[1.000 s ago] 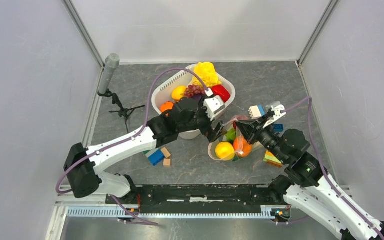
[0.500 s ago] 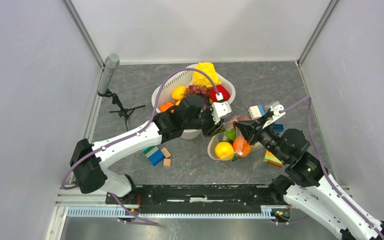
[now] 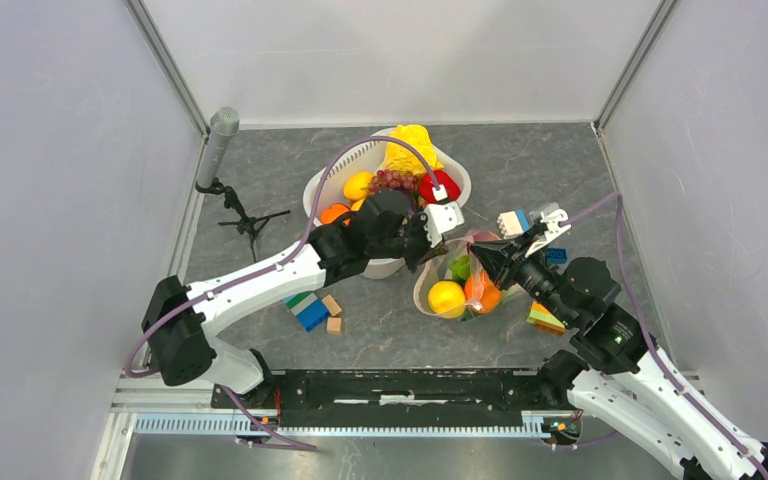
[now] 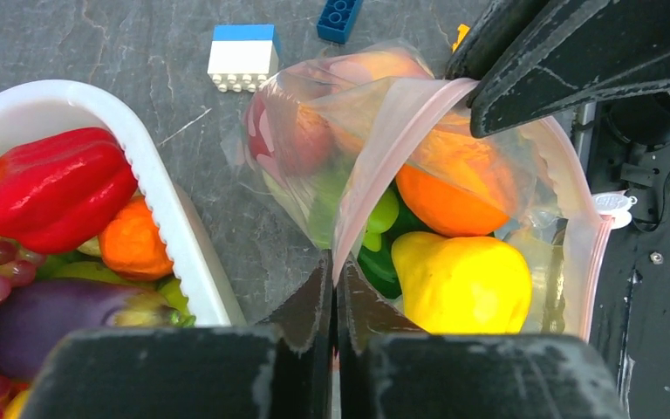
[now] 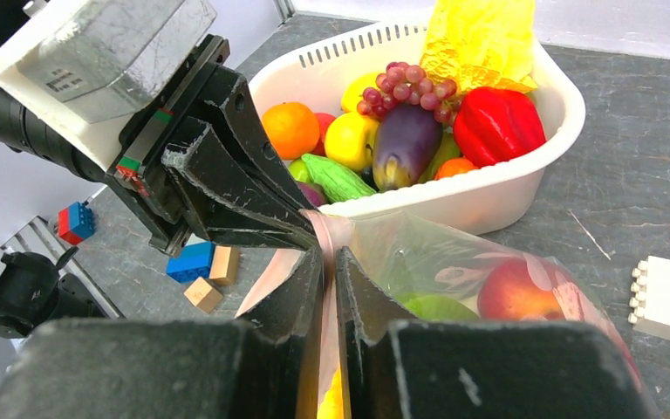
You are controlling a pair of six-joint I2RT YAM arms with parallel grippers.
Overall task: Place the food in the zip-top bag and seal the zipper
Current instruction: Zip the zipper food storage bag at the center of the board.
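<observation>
The zip-top bag (image 3: 457, 288) lies right of the white basket (image 3: 318, 192), holding food: a yellow fruit (image 4: 462, 284), an orange (image 4: 449, 196), a peach (image 5: 515, 292) and green pieces. Its pink zipper (image 4: 384, 166) stands up as a ridge across the mouth. My left gripper (image 4: 333, 262) is shut on the near end of that strip. My right gripper (image 5: 330, 253) is shut on the same strip from the opposite side, its tips a few centimetres from the left fingers (image 5: 253, 209). More food fills the basket: a red pepper (image 4: 52, 188), an eggplant (image 5: 406, 140), grapes.
A white-and-blue block (image 3: 513, 222) and a blue block (image 4: 338, 17) lie beyond the bag. Blue and tan blocks (image 3: 318, 310) sit in front of the basket, and a coloured wedge (image 3: 543, 318) lies under the right arm. A microphone on a tripod (image 3: 222, 150) stands at the back left.
My left gripper closed on the pink strip. The bag mouth has stayed open. The right gripper kept its hold.
</observation>
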